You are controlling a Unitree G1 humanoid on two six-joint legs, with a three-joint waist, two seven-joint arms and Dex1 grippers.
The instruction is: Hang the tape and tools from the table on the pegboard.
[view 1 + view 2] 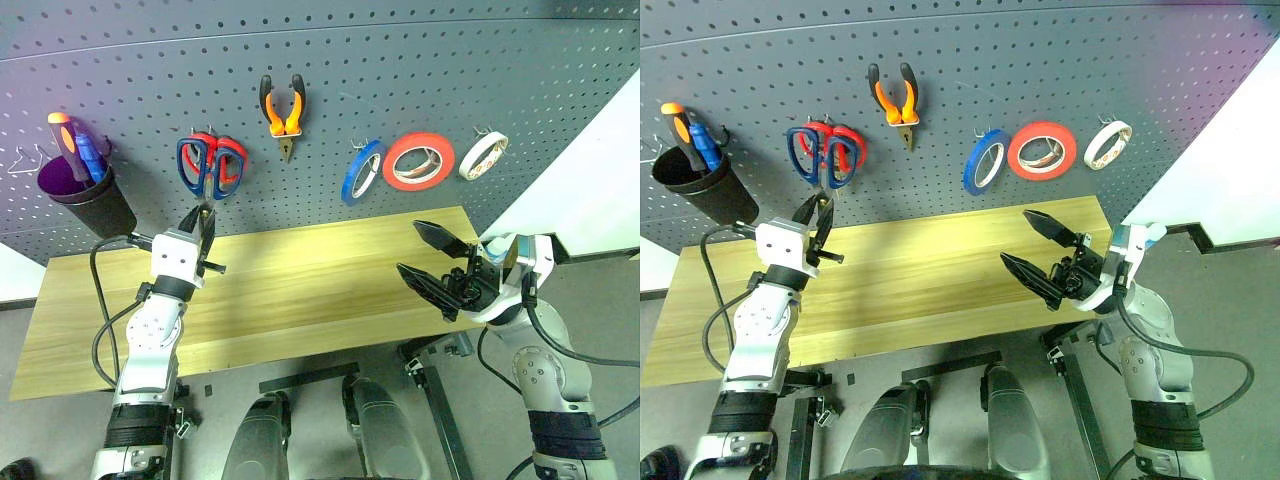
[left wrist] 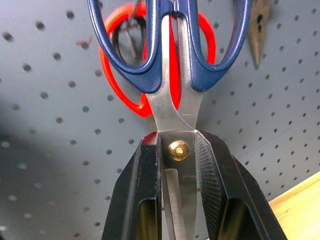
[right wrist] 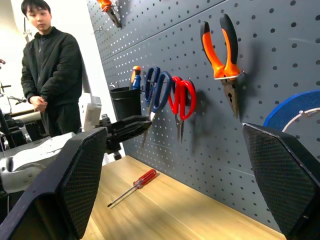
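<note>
Jaws of left gripper (image 2: 177, 165) clenched on dark-handled scissors (image 2: 170, 75) at the blades, handles up against pegboard (image 1: 400, 70) over red scissors (image 1: 232, 160). Pliers (image 1: 283, 108), blue tape (image 1: 362, 170) hang on hooks. Red screwdriver (image 3: 134, 186) lies on tabletop (image 1: 300, 290). Right gripper (image 1: 432, 262) jaws released, empty, above tabletop.

table (image 1: 300, 290): mid open | red screwdriver (image 3: 135, 185): lies left | red scissors (image 1: 228, 165): crowd hook
</note>
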